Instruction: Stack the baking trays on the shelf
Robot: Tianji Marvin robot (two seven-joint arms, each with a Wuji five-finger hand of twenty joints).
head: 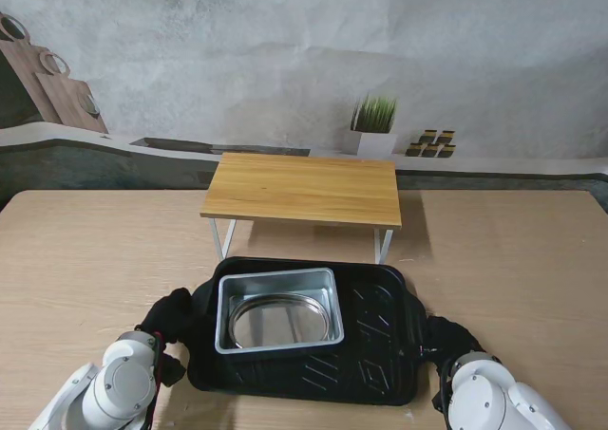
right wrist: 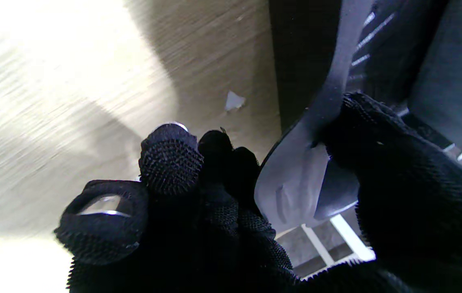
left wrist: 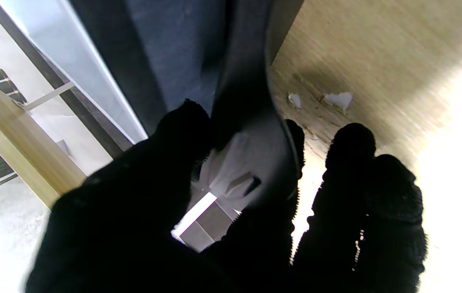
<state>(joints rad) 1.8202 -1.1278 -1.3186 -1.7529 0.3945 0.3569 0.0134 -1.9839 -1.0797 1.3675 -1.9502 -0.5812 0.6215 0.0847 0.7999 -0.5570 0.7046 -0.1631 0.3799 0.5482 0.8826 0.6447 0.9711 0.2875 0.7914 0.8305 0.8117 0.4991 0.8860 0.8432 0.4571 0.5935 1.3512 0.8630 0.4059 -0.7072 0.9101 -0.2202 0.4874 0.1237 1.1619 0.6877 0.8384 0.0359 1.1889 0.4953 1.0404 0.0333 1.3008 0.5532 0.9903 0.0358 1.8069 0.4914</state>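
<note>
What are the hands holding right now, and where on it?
Both grip the black baking tray: left hand on its left rim, right hand on its right rim, fingers pinching the lip.

the shelf (head: 302,189) top is bare wood across its whole width, so nothing blocks a tray from landing there. the black tray (head: 380,340), holding the silver tray (head: 278,308), sits just in front of the shelf's white legs (head: 222,237). behind the shelf a potted plant (head: 374,126) stands by the wall. the bench (head: 85,259) lies open on both sides.
</note>
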